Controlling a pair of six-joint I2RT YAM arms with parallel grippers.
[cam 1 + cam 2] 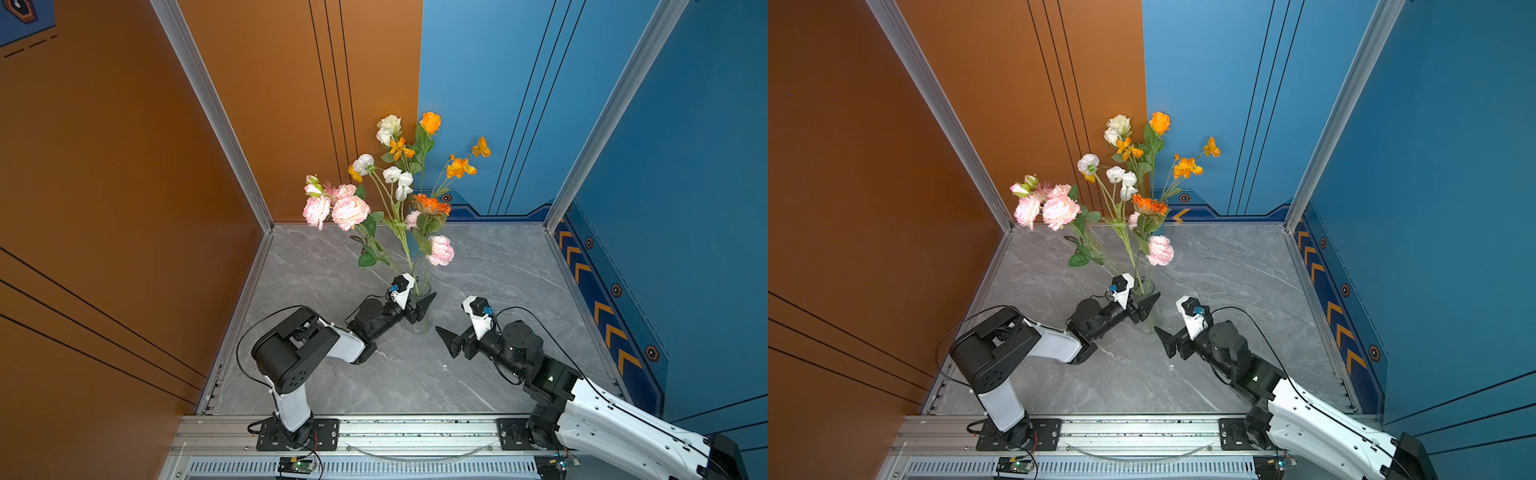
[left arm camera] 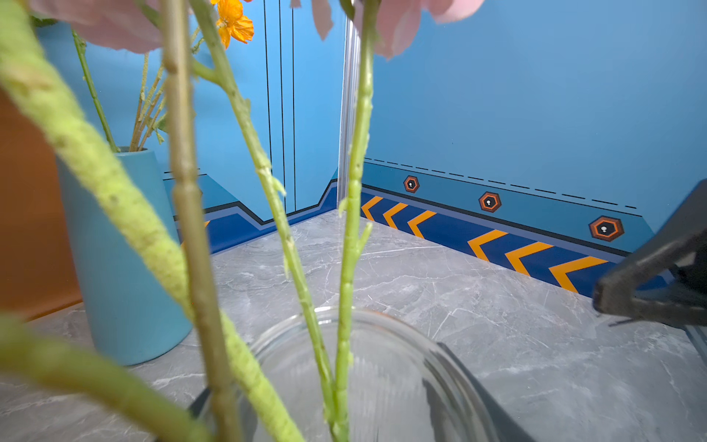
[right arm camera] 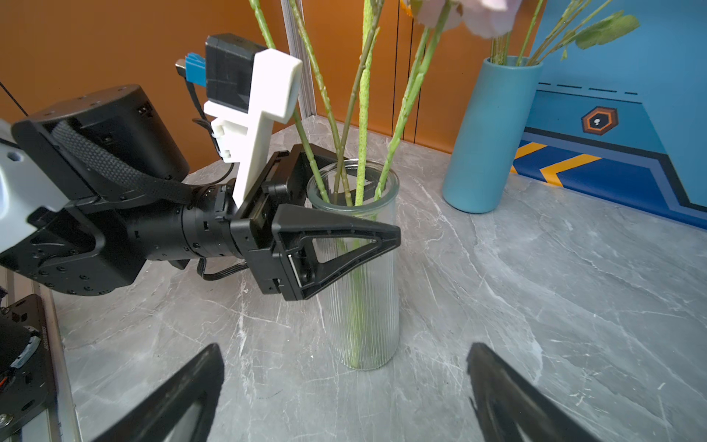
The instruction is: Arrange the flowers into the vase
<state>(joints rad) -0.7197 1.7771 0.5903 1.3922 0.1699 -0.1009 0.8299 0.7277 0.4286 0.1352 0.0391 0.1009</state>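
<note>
While my left pincer (image 1: 424, 300) stands clenched on the ribbed glass vase (image 3: 359, 306) just under its rim, one finger across the near wall and one behind, my right pincer (image 1: 444, 341) hangs released and empty just beside that vase, tips aimed at its upper part. Noted: the flowers (image 1: 399, 187) lie above and beyond the right pincer, their long axes near upright, fanning slightly out of the glass mouth. Left arm is nearer, touching the vase; right arm is free. Contents: the glass vase holds several green stems (image 3: 361, 114), with pink and white blooms overhead. The blue vase (image 3: 489, 134), apart behind it on the marble tabletop (image 3: 574, 306), holds thinner stems under orange blossoms. I see no loose stems lying flat. My judgement: a right-pincer approach must cross a stem sideways, above the rim.
</note>
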